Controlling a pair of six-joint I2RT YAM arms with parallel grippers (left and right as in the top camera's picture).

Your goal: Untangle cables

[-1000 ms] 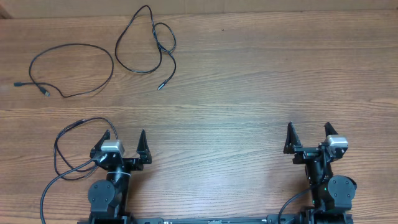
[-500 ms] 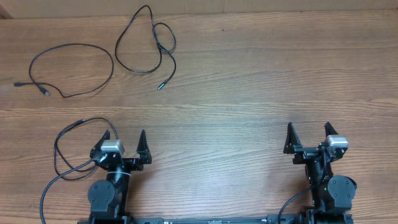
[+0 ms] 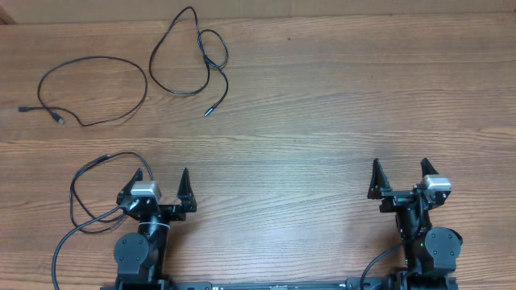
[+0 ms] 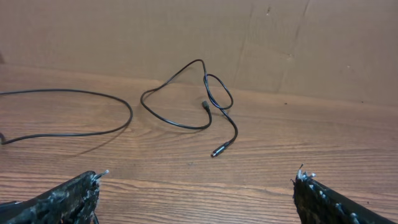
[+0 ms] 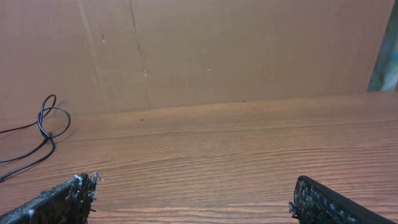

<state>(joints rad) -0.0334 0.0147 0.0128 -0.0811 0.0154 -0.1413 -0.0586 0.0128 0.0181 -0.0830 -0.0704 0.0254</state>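
Two thin black cables lie at the table's far left. The left cable (image 3: 146,84) forms a wide flat loop with both plugs near its left side. The right cable (image 3: 151,68) makes a tall loop with a small twist near the top, and one plug (image 3: 207,112) points toward me. They lie close together but do not seem to cross. The left wrist view shows both, the left cable (image 4: 81,91) and the right cable (image 4: 174,125). My left gripper (image 3: 159,179) (image 4: 199,176) and right gripper (image 3: 400,165) (image 5: 193,182) stand open and empty at the near edge, far from these two cables.
A cardboard wall (image 4: 311,43) closes off the back of the wooden table (image 3: 322,105). A third black cable (image 3: 76,189) loops over the table beside the left gripper. The right wrist view catches only the twisted part of the right cable (image 5: 40,121).
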